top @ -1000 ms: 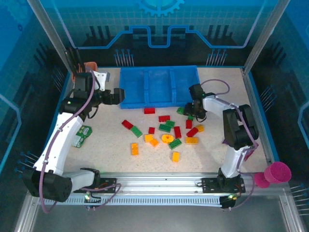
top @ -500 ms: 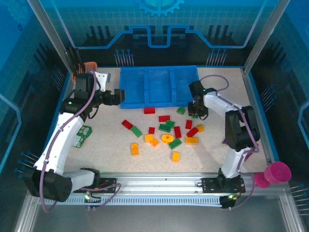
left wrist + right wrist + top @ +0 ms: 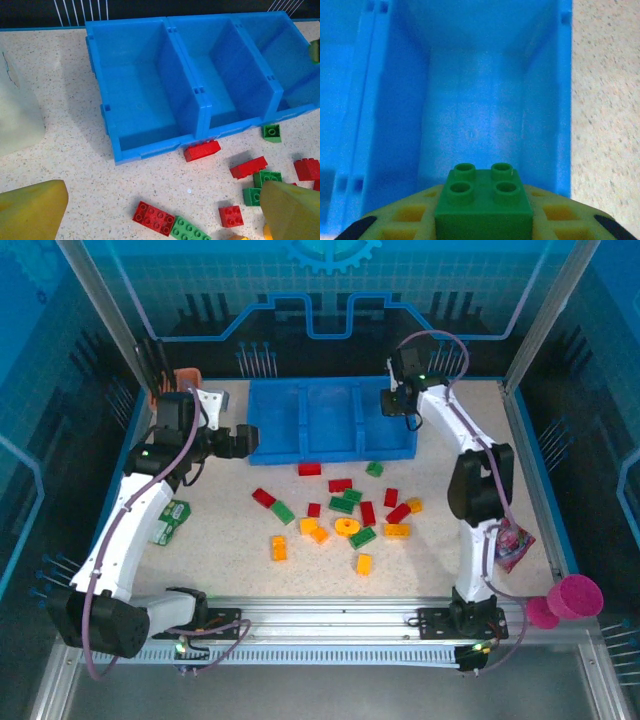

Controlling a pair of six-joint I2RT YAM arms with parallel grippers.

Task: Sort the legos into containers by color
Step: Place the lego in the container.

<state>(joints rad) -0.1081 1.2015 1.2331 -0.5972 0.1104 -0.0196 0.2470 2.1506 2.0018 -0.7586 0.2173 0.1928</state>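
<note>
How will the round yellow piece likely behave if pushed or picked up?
The round yellow piece lies flat, so a push probably slides it rather than rolls it. It looks like moulded plastic: likely stiff and light. Its curved rim might slip when pinched.

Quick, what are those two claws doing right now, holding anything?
Left gripper: jaws open, holding nothing.
Right gripper: jaws shut on a green lego, above the tray's right compartment.
</note>
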